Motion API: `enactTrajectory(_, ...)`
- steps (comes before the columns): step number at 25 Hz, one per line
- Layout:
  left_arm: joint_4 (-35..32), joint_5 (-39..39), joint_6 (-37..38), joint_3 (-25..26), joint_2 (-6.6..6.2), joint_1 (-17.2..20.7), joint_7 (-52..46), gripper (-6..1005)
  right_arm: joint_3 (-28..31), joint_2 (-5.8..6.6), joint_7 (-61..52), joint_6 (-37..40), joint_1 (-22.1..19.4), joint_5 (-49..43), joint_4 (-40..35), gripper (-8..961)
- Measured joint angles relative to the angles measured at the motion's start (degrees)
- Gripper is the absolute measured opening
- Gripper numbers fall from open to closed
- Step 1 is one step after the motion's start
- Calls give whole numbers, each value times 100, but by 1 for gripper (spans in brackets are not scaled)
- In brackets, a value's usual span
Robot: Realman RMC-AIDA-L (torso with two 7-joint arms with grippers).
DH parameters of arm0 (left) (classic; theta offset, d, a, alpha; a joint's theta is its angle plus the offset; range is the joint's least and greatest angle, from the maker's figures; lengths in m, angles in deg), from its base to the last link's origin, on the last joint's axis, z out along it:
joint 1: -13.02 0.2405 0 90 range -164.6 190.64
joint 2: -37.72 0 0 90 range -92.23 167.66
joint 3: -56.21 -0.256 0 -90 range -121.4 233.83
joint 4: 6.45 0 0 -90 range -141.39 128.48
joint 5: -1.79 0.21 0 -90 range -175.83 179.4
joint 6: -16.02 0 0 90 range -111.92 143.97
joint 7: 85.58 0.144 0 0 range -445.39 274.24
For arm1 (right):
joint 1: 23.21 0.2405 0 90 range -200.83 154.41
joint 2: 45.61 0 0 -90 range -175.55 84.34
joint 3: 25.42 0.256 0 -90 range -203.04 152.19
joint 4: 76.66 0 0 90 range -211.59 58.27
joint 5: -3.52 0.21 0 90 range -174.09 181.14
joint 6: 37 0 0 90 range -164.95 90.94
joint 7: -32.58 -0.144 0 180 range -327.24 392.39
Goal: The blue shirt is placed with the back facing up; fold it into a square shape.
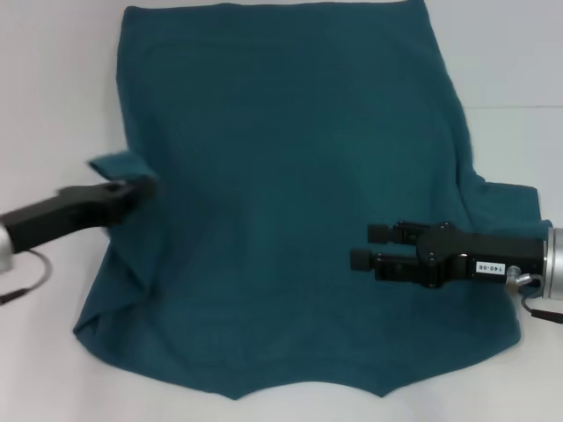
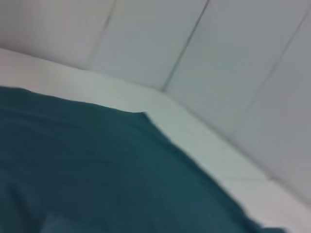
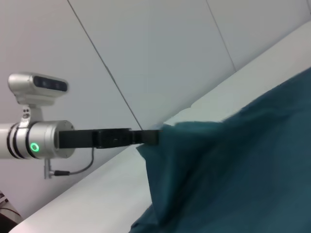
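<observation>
Head view shows the shirt [image 1: 290,211] spread on the white table [image 1: 53,79], plain side up, and it covers most of the table between the two arms. Its straight hem is at the far side and the curved edge is near the robot.

At the left edge of the shirt, the left end effector [image 1: 141,187] is pressed together on the sleeve. It pinches the cloth and holds it lifted from the table, so a small fold of sleeve stands up just beside the fingertips. From the right wrist camera the same end effector [image 3: 150,137] is seen from the side, with the shirt [image 3: 233,170] hanging from it in a raised, draped fold.

The right end effector [image 1: 369,246] is over the right part of the shirt, near the right sleeve. Its two fingers point toward the middle of the shirt and are spread wide, with nothing between them.

Left wrist camera shows only the shirt [image 2: 97,165] lying flat, with the table [image 2: 194,131] edge and a pale wall [image 2: 218,53] behind it.
</observation>
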Motion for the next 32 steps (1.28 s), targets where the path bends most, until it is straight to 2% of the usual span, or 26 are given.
enactTrajectory(5, 821, -135, -467, -20, 12, -239, 135, 93, -2, 1, 1, 1, 0, -5, 2, 776)
enactTrajectory(12, 914, -422, -467, -8, 17, -192, 332, 214, 20, 12, 2, 30, -9, -7, 2, 776)
enactTrajectory(17, 916, -708, -404, 19, 11, -60, 588, 413, 40, 40, 2, 7, -57, 10, 1, 775)
enactTrajectory(19, 911, -762, -326, 20, 7, -41, 607, 666, 43, 57, -3, -6, -92, 17, 1, 775)
enactTrajectory(25, 942, -828, -271, 25, -2, -19, 662, 887, 212, 95, -52, 31, -185, 24, 1, 775)
enactTrajectory(29, 1051, -949, -131, -2, 16, 20, 934, 913, 369, 112, -138, 28, -229, 27, -4, 775)
enactTrajectory(32, 1255, -971, 283, -10, 21, 23, 1682, 920, 388, 124, -411, -175, -266, 18, -41, 796)
